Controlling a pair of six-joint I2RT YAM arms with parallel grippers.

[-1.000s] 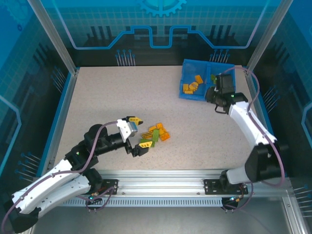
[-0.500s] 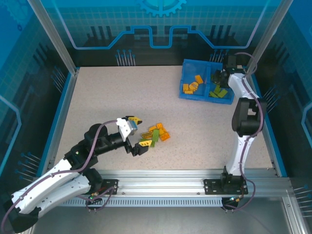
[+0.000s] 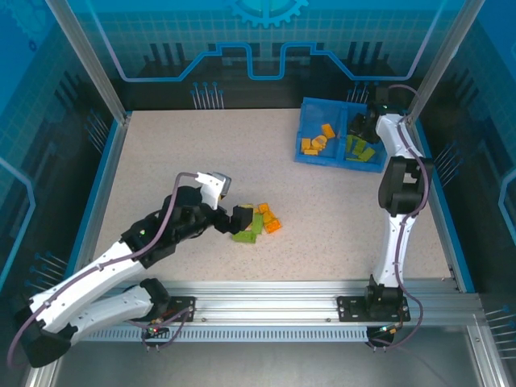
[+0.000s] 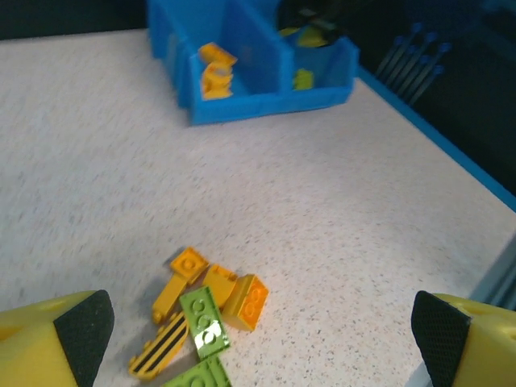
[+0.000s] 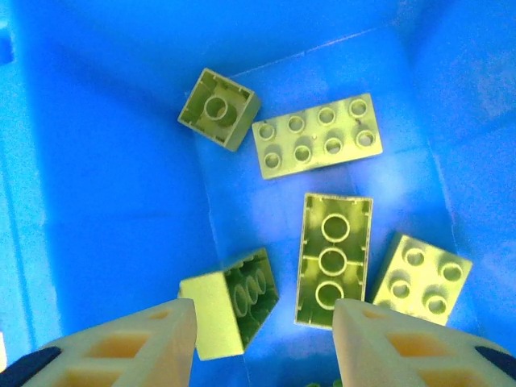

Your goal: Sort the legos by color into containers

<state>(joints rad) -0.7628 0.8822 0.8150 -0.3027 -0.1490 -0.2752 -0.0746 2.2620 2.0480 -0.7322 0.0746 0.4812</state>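
Blue see-through walls stand around a speckled beige tabletop (image 3: pixel 161 161). From above, a loose pile of orange and green plastic lego bricks (image 3: pixel 260 222) lies near the front of the tabletop. The left claw (image 3: pixel 240 219) is high at the left edge of this pile. I cannot tell from up here if it is apart or together. A shallow blue plastic bin (image 3: pixel 322 161) with two parts sits at the far right corner, well apart from the pile. Orange bricks (image 3: pixel 316 141) lie in its left part and green bricks (image 3: pixel 361 150) in its right part. The right arm reaches far out, and the right claw (image 3: pixel 362 129) hangs over the right part.

From the left wrist, the left claw (image 4: pixel 258 322) is wide apart, with its black pads (image 4: pixel 85 322) at the two bottom corners. The pile (image 4: pixel 205 310) lies between them on the tabletop. The bin (image 4: pixel 266 105) is far off at the top.

From the right wrist, the right claw (image 5: pixel 258 347) is apart, with pale fingers (image 5: pixel 121 347) at the bottom. Five green bricks (image 5: pixel 316 145) lie on the blue bin floor (image 5: pixel 121 201). One lies just beside the left finger.
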